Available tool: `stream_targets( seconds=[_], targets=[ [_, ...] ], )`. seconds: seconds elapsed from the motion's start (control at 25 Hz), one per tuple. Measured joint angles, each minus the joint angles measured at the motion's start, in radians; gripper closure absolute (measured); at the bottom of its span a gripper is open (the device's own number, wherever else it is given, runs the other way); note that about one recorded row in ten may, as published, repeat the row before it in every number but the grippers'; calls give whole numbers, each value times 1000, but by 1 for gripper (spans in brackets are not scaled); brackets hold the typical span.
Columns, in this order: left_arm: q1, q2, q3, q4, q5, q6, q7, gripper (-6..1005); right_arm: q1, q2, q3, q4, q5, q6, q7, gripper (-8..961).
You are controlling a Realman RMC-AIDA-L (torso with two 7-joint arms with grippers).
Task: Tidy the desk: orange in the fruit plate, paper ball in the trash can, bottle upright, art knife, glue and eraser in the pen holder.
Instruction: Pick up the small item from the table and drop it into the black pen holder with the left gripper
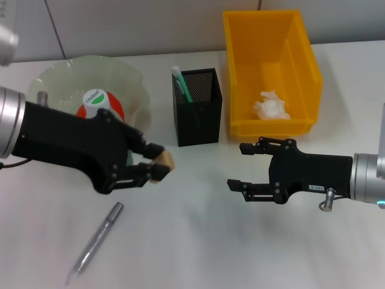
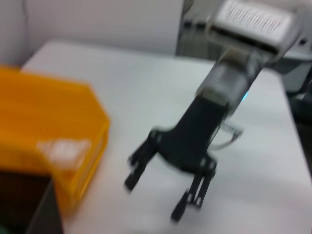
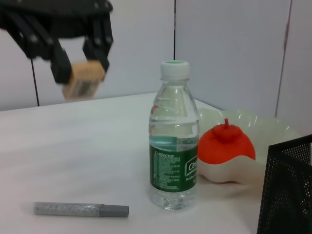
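Eraser [image 1: 164, 162] is pinched in my left gripper [image 1: 155, 165], up off the table, just beside the bottle [image 3: 173, 136]. Pen holder [image 1: 197, 107] sits ahead and to my right, mouth facing up, so that's where I'd carry it, I guess. Can't tell the eraser's long axis. Right gripper [image 1: 245, 166] hovers spread apart near the bin [image 1: 271, 72]. Knife [image 1: 96, 241] lies slanted on the table [image 1: 198, 241], nearer my left arm.

1. Desk [image 1: 198, 253]: smooth, matt white surface.
2. Pen holder [image 1: 197, 108]: black perforated metal mesh.
3. Trash can [image 1: 240, 78]: glossy yellow plastic.
4. Paper ball [image 1: 271, 105]: crumpled white paper.
5. Bottle [image 3: 174, 141]: clear glossy plastic.
6. Art knife [image 1: 95, 241]: grey, metallic-looking.
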Motion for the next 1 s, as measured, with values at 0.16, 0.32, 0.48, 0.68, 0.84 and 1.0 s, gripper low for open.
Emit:
stream_targets(
  seconds=[0.16,0.32,0.48,0.68,0.84,1.0],
  targets=[
    [-1,-1,-7,-1,-88,-23,28,728,-1,0,5,1,0,0,-2,168],
    [3,-4,-16,-13,-200,-79,75,728,-1,0,5,3,0,0,-2,168],
    [20,-4,-29,-22,-301,-146,115,728,-3,0,6,3,0,0,-2,169],
    [14,-4,-17,-97,-379,-255,146,728,-9,0,7,0,0,0,3,169],
    [-11,-6,37,-179,-388,-376,163,728,-12,0,7,-1,0,-1,13,168],
    [-14,-7,96,-210,-387,-470,197,728,-16,0,7,-2,0,-1,14,168]
  ],
)
